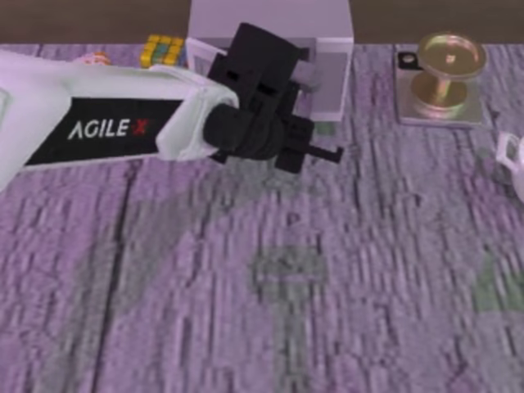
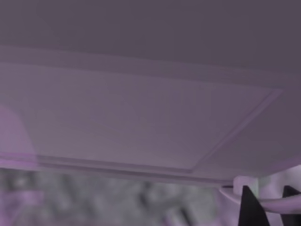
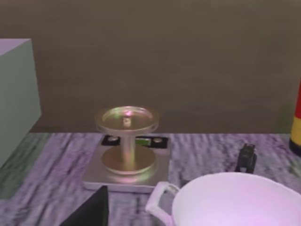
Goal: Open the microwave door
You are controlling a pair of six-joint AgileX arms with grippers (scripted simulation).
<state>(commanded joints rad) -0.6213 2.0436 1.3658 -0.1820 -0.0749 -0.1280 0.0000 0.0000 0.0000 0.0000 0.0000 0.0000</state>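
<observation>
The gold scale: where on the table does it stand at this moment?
In the top view the gold scale stands at the table's far edge, right of centre, just to the right of the microwave. A white cup sits nearer the right edge.

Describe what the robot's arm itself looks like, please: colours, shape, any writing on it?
The left arm is a chunky white tube bearing a black panel with white "AGILEX" lettering. It ends in a blocky black wrist and the black two-finger left gripper. In its wrist view the fingertips look like dark points.
</observation>
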